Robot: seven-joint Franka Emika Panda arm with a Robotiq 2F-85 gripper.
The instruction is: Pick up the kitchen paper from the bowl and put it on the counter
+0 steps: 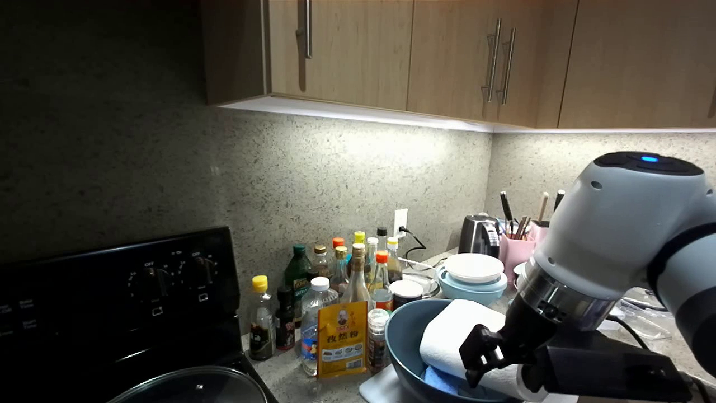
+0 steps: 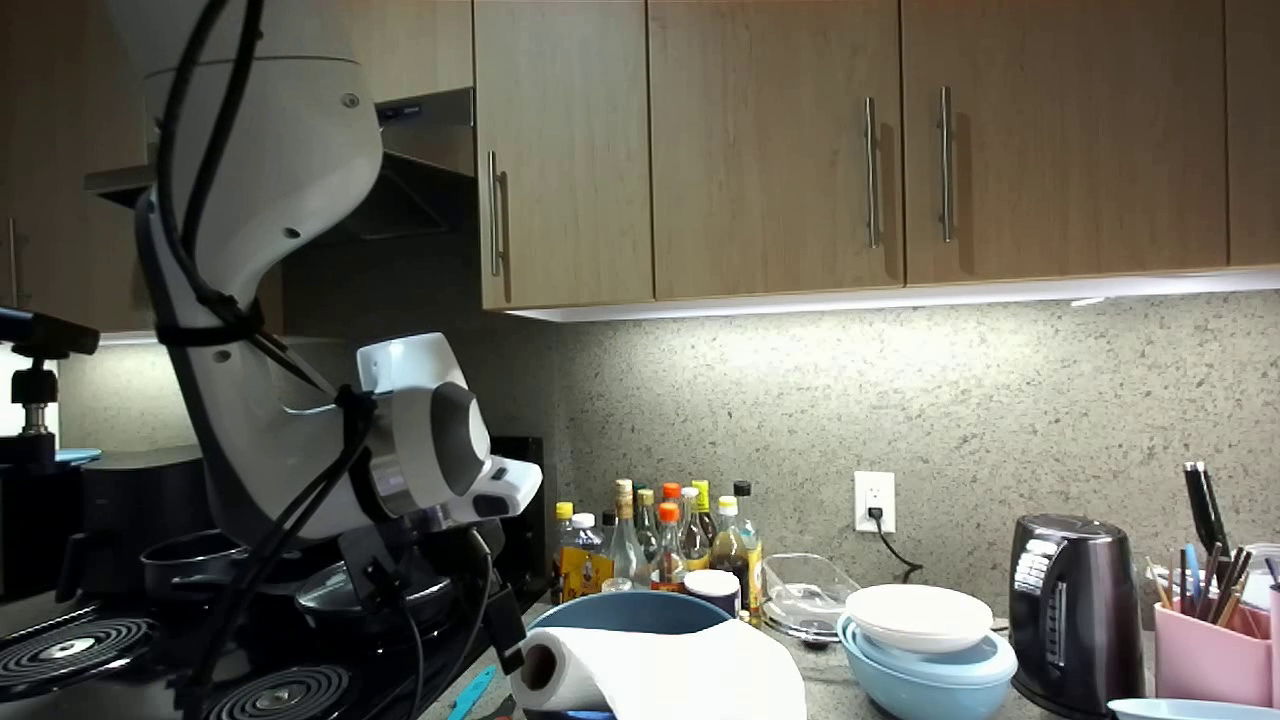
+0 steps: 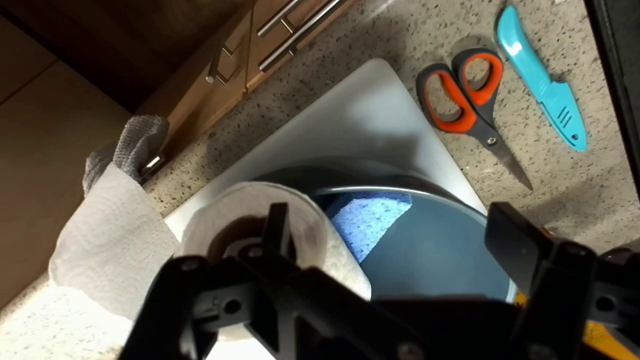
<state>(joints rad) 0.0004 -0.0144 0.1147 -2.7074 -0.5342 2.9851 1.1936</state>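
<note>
The kitchen paper point(image 3: 345, 267) is a thick white roll lying tilted in the dark blue-grey bowl point(image 3: 435, 250), its hollow end facing up in the wrist view and a loose sheet hanging off. Both exterior views show the roll point(image 1: 456, 330) point(image 2: 690, 665) sticking out above the bowl point(image 1: 403, 338) point(image 2: 635, 612). My gripper point(image 3: 393, 227) stands open over the bowl. One finger overlaps the roll's hollow end; whether it is inside the core I cannot tell. The opposite finger hangs near the bowl's rim. Speckled counter point(image 3: 400, 30) surrounds the bowl.
A white board point(image 3: 370, 115) lies under the bowl, and a blue sponge point(image 3: 370, 220) is inside it. Scissors point(image 3: 467, 112) and a turquoise knife point(image 3: 545, 85) lie beside. Bottles point(image 1: 355, 285), stacked dishes point(image 1: 472, 277), a kettle point(image 2: 1075, 610) and the stove point(image 2: 275, 690) are around.
</note>
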